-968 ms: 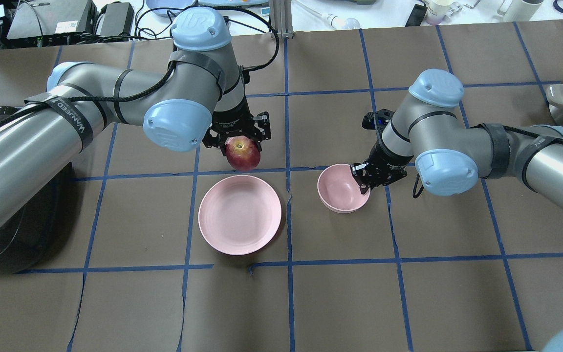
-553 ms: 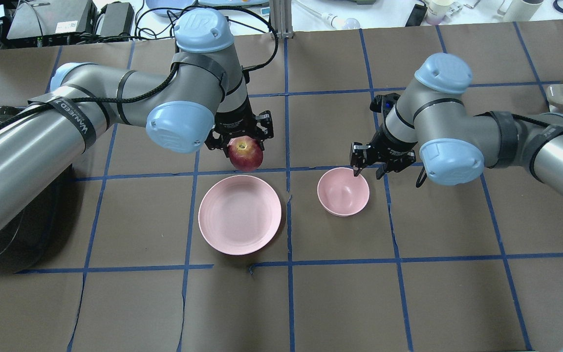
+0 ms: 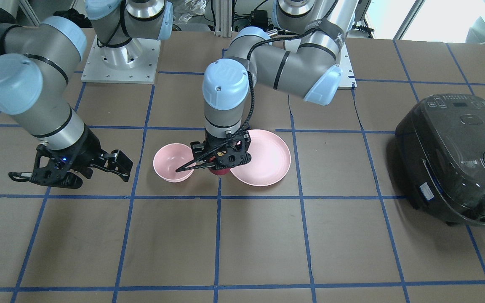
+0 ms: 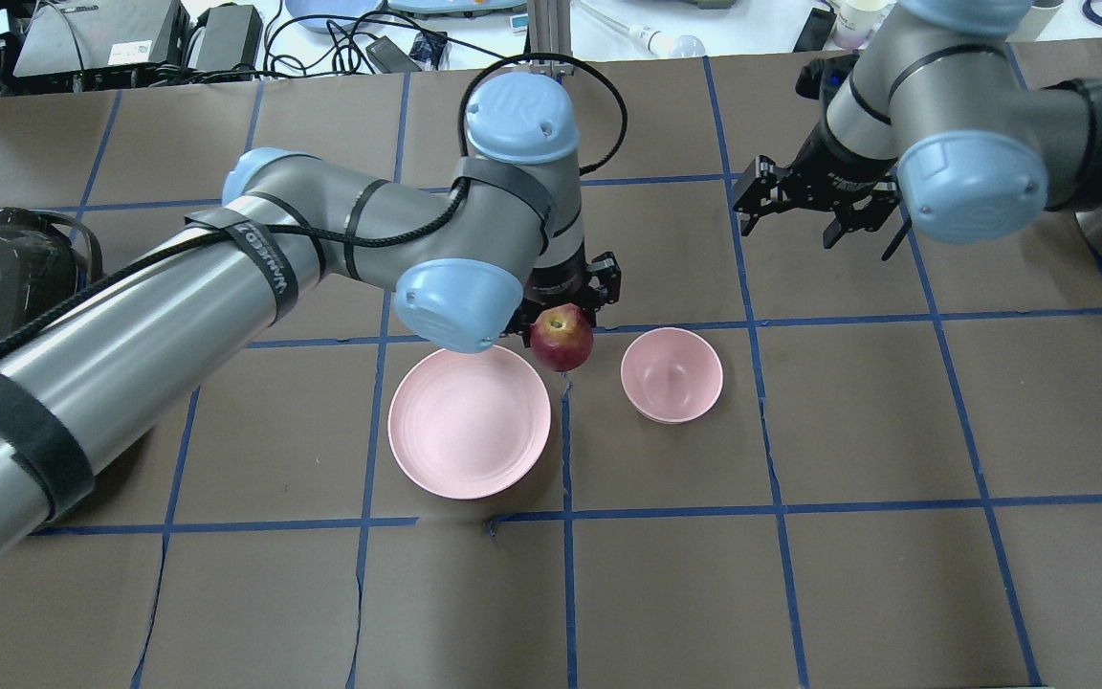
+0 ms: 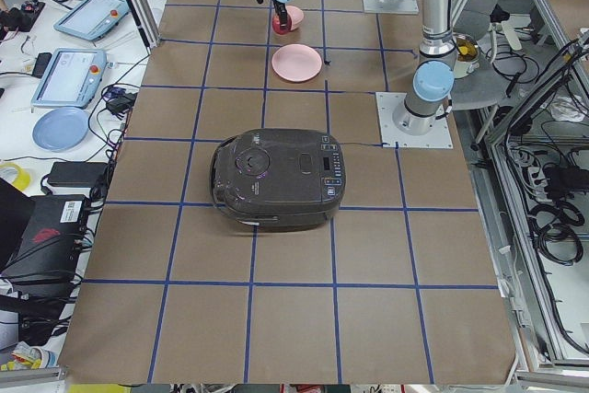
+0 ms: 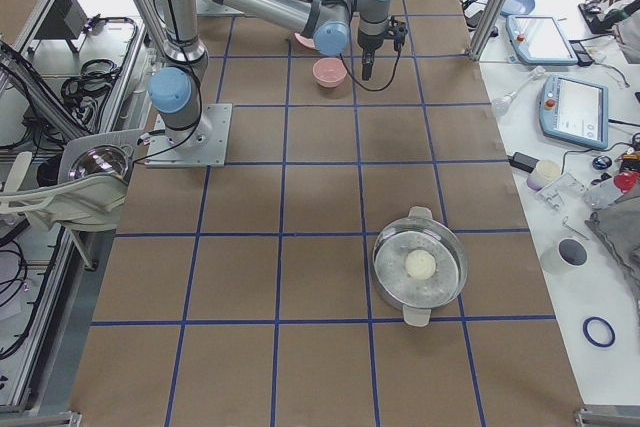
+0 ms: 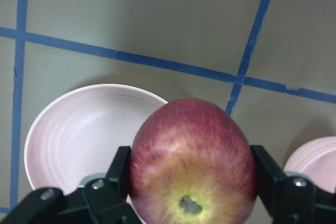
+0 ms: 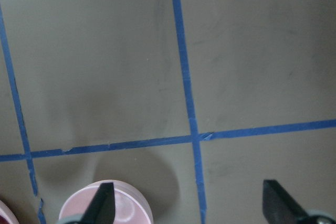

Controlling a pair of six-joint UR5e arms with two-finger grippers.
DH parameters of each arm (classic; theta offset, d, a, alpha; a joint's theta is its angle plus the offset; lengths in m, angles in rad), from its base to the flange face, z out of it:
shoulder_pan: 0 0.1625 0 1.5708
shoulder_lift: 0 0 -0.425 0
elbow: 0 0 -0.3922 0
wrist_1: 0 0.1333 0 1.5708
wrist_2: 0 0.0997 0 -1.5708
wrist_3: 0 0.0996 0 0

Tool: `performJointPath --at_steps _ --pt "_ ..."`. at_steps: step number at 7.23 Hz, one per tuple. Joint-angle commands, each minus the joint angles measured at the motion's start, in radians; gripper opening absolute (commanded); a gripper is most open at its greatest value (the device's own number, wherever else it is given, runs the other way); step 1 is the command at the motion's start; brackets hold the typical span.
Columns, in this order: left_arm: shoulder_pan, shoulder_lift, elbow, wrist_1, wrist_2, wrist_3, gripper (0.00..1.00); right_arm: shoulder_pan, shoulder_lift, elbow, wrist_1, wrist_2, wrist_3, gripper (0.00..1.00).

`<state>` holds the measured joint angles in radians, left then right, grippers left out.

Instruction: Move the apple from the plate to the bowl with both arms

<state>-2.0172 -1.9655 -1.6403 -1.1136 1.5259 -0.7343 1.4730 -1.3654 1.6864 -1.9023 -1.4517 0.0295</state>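
My left gripper is shut on the red apple and holds it in the air between the plate and the bowl. In the left wrist view the apple sits between the black fingers, the plate at lower left and the bowl's rim at right. In the front view the apple is mostly hidden under the gripper. Both dishes are empty. My right gripper is open and empty, high and behind the bowl; its wrist view shows the bowl at the bottom.
A dark rice cooker stands on the table at my left side. A steel pot with a pale round thing in it stands at my far right. Cables and devices lie beyond the table's far edge.
My left gripper carried the apple rightward from behind the plate to between plate and bowl. My right gripper left the bowl's rim, rose and moved back and right, open.
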Motion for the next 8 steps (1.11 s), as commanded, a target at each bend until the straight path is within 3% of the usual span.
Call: performJointPath --at_steps 1,3,8 --pt "-0.106 -0.044 0.028 0.061 0.017 -0.171 0.00 -0.036 -0.021 -0.147 0.204 -0.103 -0.097 1.00" --pt "-0.155 -0.098 0.051 0.101 0.008 -0.289 0.00 -0.115 -0.023 -0.160 0.212 -0.092 -0.141 1.00" --pt "-0.160 -0.141 0.068 0.123 0.005 -0.303 0.00 -0.128 -0.041 -0.172 0.247 -0.105 -0.141 1.00"
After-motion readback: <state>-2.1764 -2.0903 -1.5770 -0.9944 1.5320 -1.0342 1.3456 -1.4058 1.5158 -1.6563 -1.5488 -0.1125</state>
